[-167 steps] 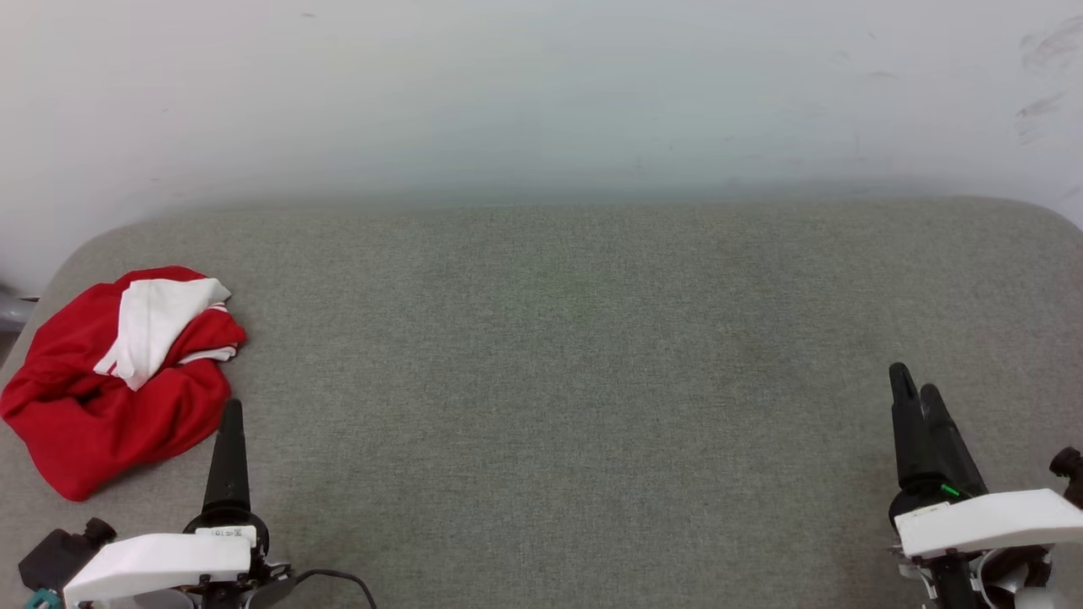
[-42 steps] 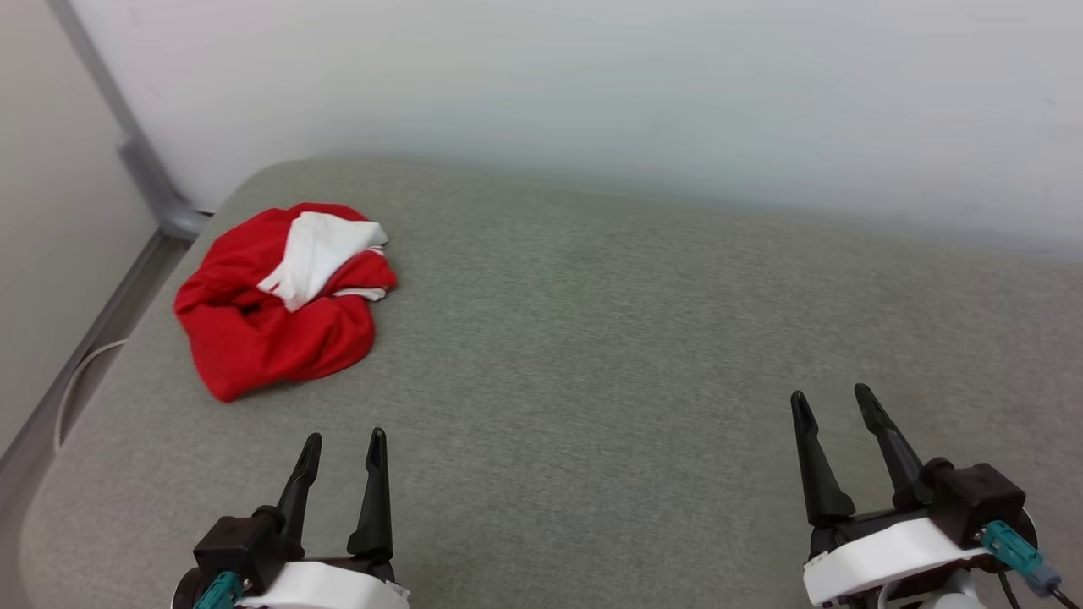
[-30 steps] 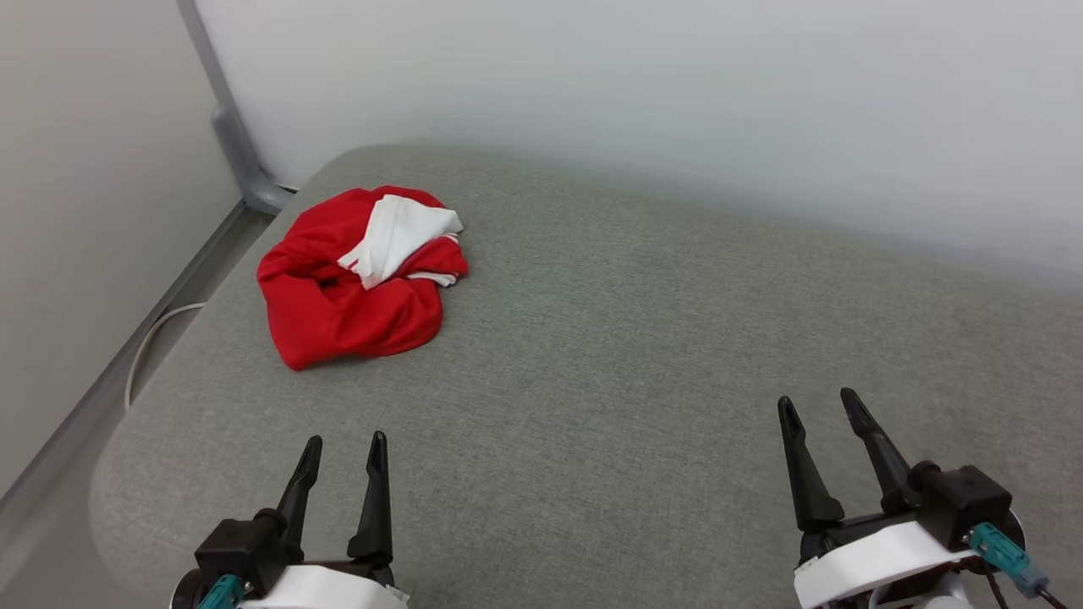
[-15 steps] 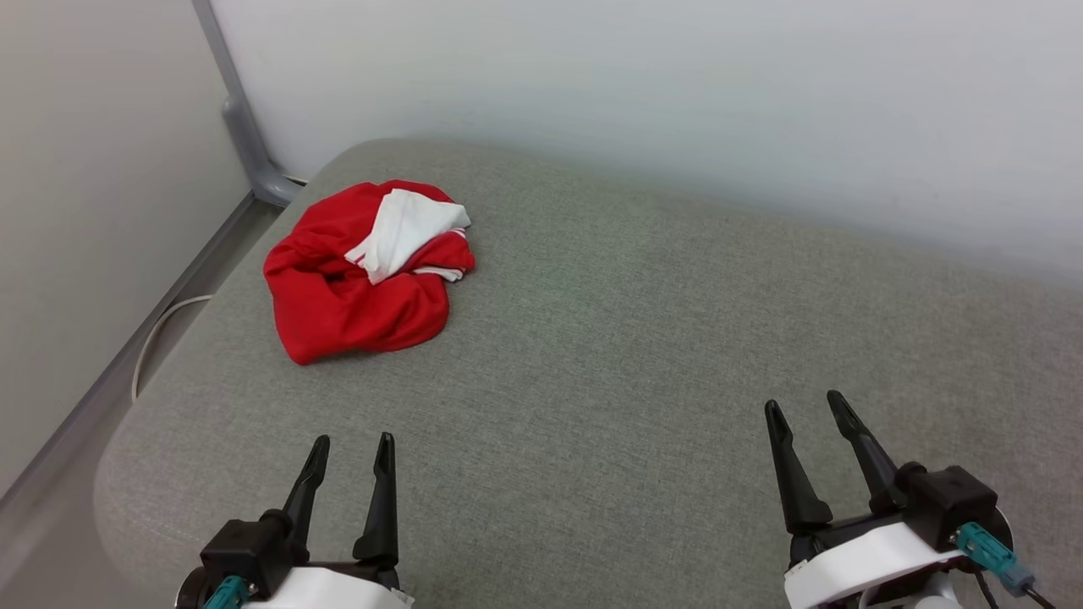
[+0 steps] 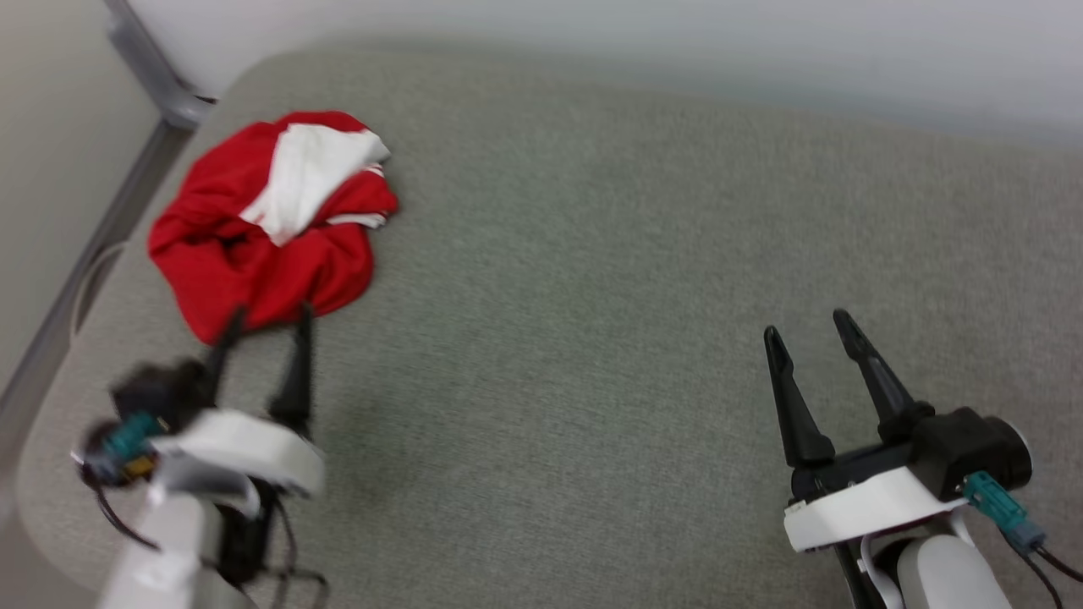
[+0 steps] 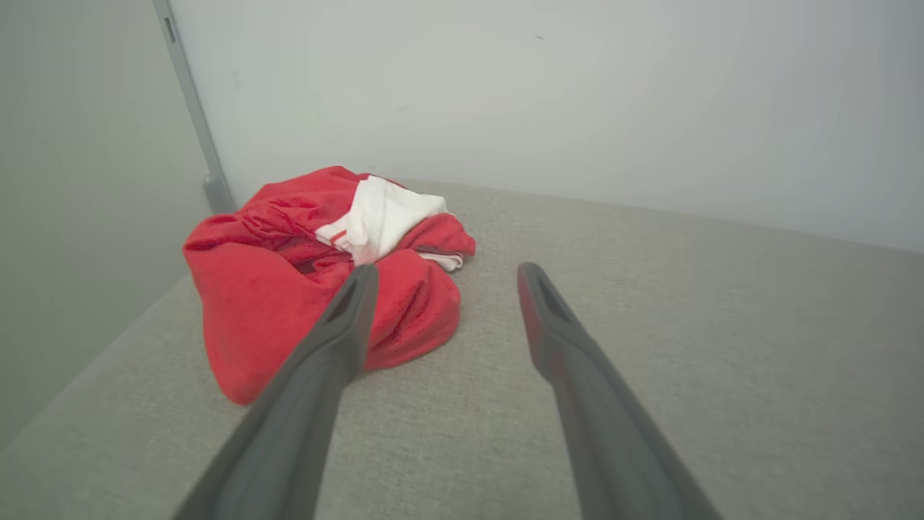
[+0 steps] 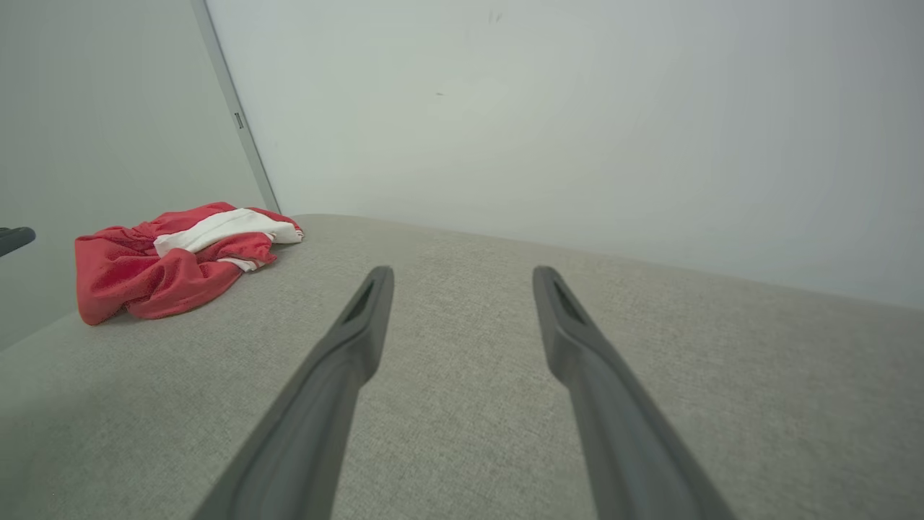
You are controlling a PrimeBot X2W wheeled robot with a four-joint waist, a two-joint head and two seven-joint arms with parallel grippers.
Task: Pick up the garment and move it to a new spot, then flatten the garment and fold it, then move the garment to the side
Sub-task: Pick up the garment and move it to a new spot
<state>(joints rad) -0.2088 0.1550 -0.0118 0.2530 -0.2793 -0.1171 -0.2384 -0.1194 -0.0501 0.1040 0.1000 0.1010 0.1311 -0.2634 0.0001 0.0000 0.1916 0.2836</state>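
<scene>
The garment [image 5: 254, 237] lies crumpled in a heap near the far left corner of the grey cushioned surface [image 5: 592, 254], red with a white sleeve on top; its lettering is hidden. My left gripper [image 5: 266, 321] is open, its fingertips just short of the heap's near edge. In the left wrist view the garment [image 6: 289, 289] sits ahead and left, behind the left finger, while the left gripper [image 6: 440, 271] holds nothing. My right gripper [image 5: 812, 326] stands open over bare cushion at the lower right. The right wrist view shows the garment [image 7: 159, 267] far to the left of the right gripper [image 7: 462, 273].
A pale wall [image 5: 592, 25] runs along the cushion's far edge. A grey post [image 5: 152, 76] and a rail stand past the left edge, where the surface drops off. A cable [image 5: 89, 279] lies in that gap.
My left arm has reached forward, bringing its open fingers up to the garment's near edge. The head camera has tilted down and shifted. The garment lies as before.
</scene>
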